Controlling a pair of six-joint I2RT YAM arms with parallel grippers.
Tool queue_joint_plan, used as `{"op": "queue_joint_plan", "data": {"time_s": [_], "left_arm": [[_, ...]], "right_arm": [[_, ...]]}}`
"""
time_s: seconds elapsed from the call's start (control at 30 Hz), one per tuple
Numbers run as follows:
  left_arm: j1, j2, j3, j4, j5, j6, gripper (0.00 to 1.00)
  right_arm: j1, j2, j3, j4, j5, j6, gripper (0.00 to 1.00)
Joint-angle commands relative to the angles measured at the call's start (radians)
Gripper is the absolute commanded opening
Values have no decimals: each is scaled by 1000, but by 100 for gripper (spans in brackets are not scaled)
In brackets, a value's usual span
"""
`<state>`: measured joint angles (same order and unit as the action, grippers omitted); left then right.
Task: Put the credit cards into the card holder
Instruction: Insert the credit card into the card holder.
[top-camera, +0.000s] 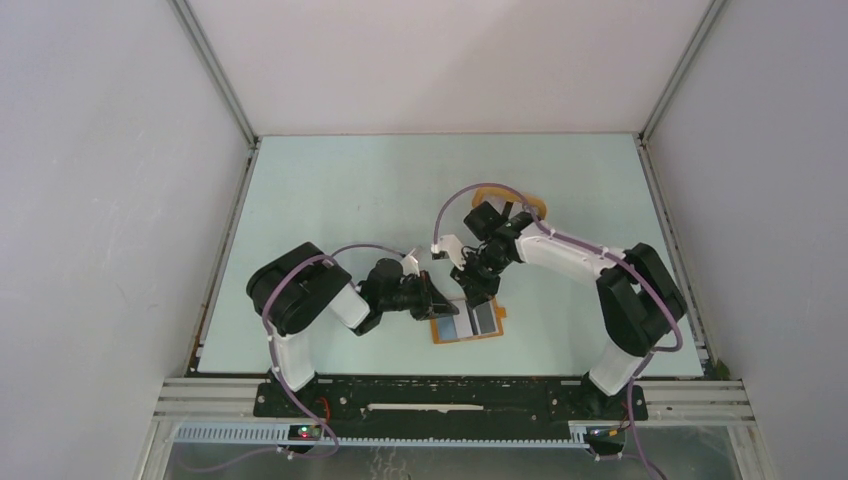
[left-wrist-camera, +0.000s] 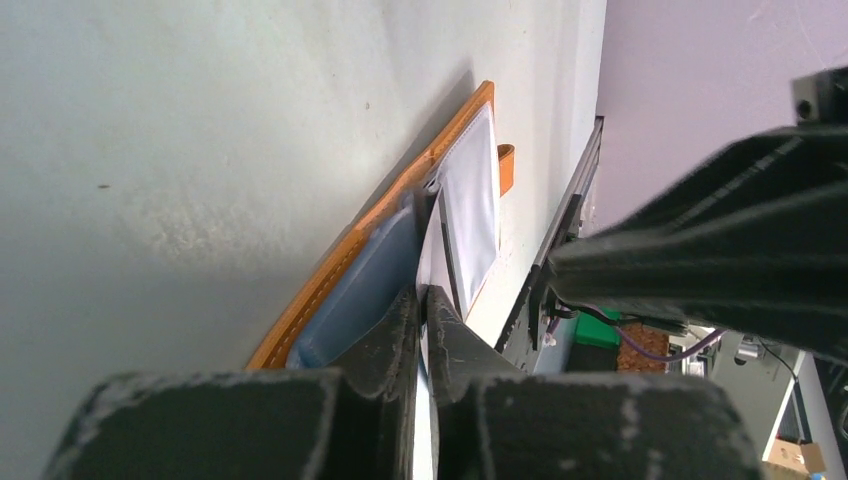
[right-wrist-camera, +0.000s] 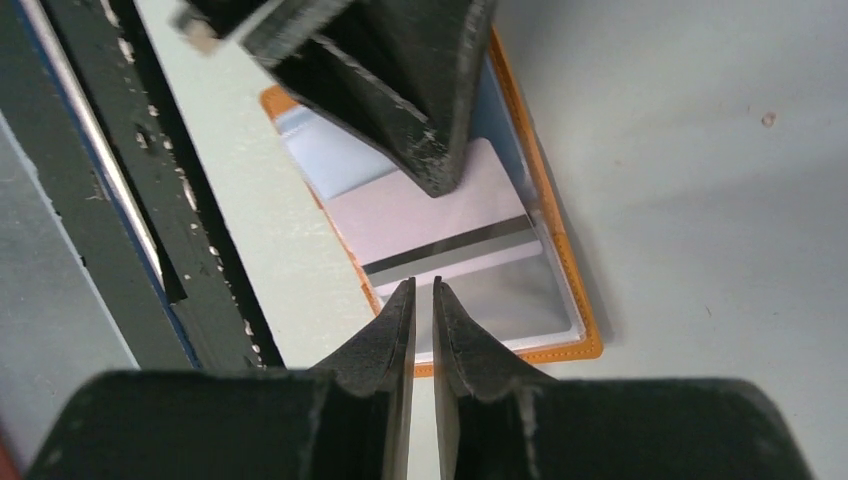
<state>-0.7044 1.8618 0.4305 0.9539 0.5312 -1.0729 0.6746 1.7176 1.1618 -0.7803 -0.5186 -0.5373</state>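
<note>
The card holder lies open and flat on the table, near the edge where the arms are mounted. A pale card with a dark stripe lies slanted on the holder's right half, and a bluish card sits in its left half. The left gripper is at the holder's left edge, its jaws a thin slit with the tips on the striped card. Whether it pinches that card cannot be told. The right gripper hangs just above the holder's far edge, nearly closed and holding nothing.
</note>
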Motion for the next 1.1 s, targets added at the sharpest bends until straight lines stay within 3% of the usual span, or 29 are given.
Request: {"op": "queue_joint_plan", "data": {"time_s": [0.0, 0.23, 0.6, 1.07], "left_arm": [[-1, 23, 14, -59, -13, 28, 11], [-1, 29, 8, -45, -10, 25, 20], [0, 45, 10, -29, 3, 23, 22], [1, 59, 2, 3, 6, 14, 23]], "right_arm": [[39, -94, -37, 60, -77, -58, 19], [161, -174, -138, 184, -12, -150, 19], [338, -136, -202, 383, 289, -200, 19], [372, -53, -188, 405, 392, -199, 19]]}}
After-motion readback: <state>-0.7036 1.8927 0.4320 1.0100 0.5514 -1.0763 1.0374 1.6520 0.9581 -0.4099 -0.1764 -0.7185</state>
